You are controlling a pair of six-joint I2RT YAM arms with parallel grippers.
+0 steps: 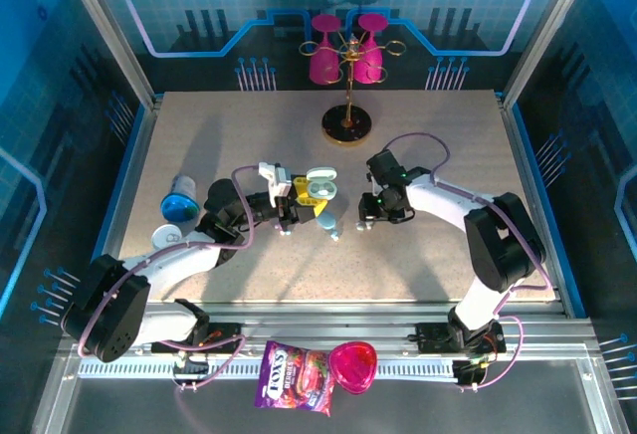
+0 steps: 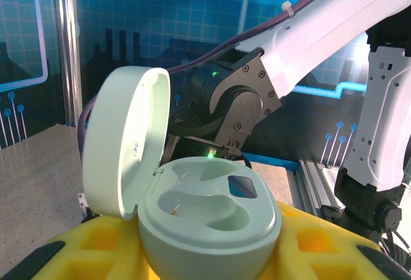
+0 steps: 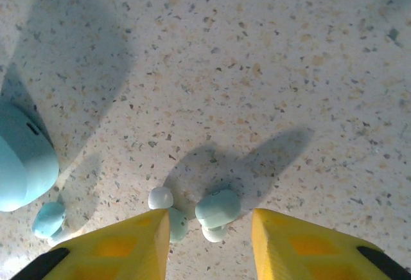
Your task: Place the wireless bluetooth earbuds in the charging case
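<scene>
The mint-green charging case (image 2: 212, 219) sits between the yellow fingers of my left gripper (image 2: 205, 257), which is shut on it. Its lid (image 2: 125, 142) stands open and both wells are empty. From above, the case (image 1: 320, 187) hangs over the table's middle with my left gripper (image 1: 299, 203) beside it. My right gripper (image 3: 210, 232) hovers open just above the table, pointing down. One pale-blue earbud (image 3: 218, 208) lies between its yellow fingers (image 3: 128, 248), touching neither. A second earbud (image 3: 166, 204) lies against the left finger, and a third earbud (image 3: 49, 219) lies further left.
A pale-blue case (image 3: 22, 161) rests on the table left of the earbuds. A gold stand (image 1: 348, 125) with pink cups is at the back. A blue round cap (image 1: 179, 205) and a whitish case (image 1: 167, 237) lie left. A snack bag (image 1: 294, 374) and a pink heart (image 1: 353, 366) sit on the front rail.
</scene>
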